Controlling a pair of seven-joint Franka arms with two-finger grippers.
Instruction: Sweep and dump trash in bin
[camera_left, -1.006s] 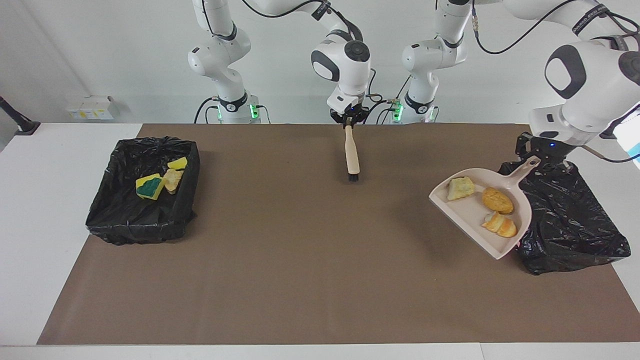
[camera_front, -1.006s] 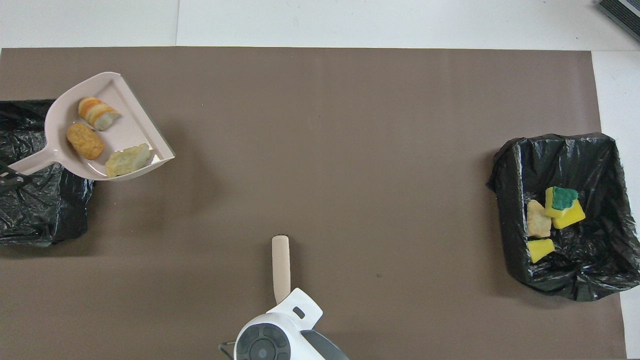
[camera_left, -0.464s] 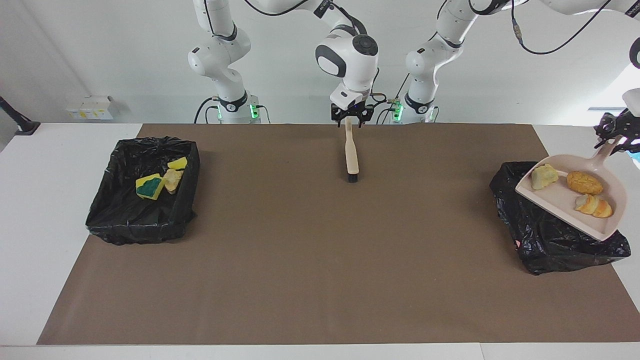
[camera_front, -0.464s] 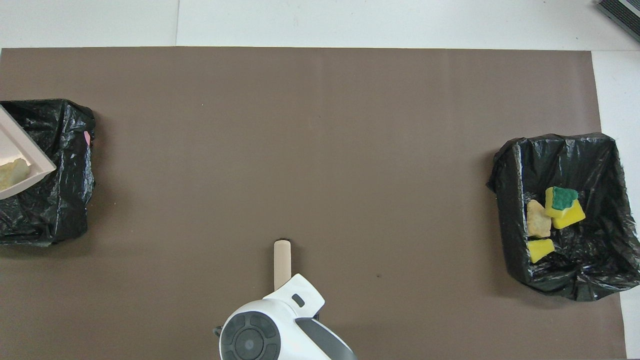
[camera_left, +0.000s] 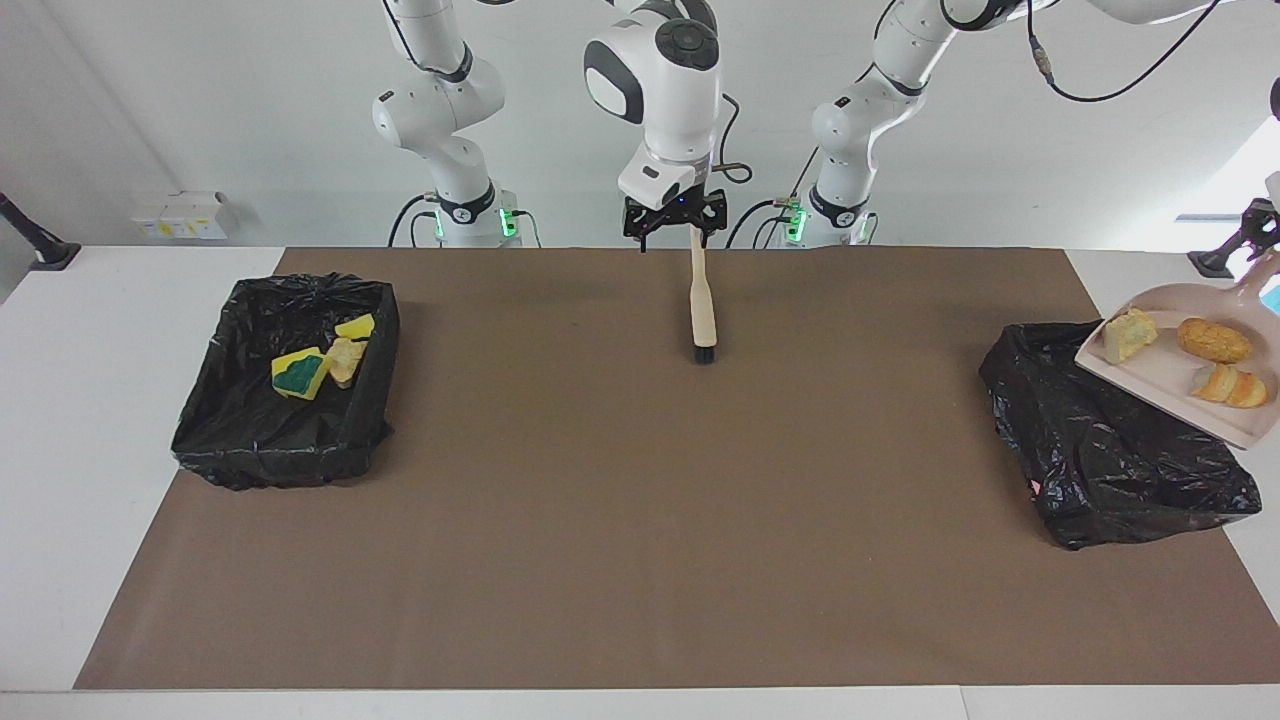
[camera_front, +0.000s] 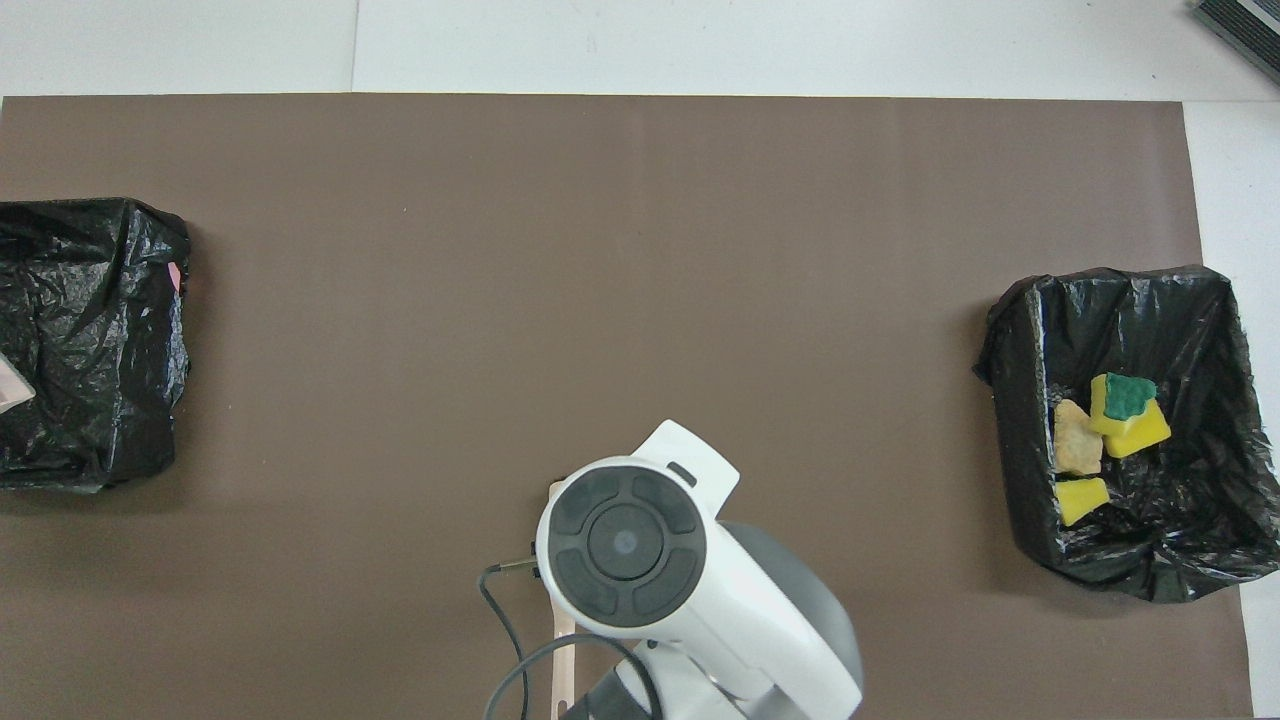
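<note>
My left gripper is shut on the handle of the beige dustpan, which hangs roughly level over the black-bagged bin at the left arm's end. On the pan lie trash pieces: a beige foam chunk and two orange-brown lumps. Overhead, only a corner of the dustpan shows over that bin. The beige brush lies flat on the mat. My right gripper stands open high above its handle end, not touching it.
A second black-lined bin at the right arm's end holds yellow-green sponge pieces and a beige chunk. A brown mat covers the table between the bins. Overhead, the right arm's wrist hides most of the brush.
The right gripper opened, let go of the brush and rose. The left arm carried the loaded dustpan from beside the bin to over it, almost out of the overhead view.
</note>
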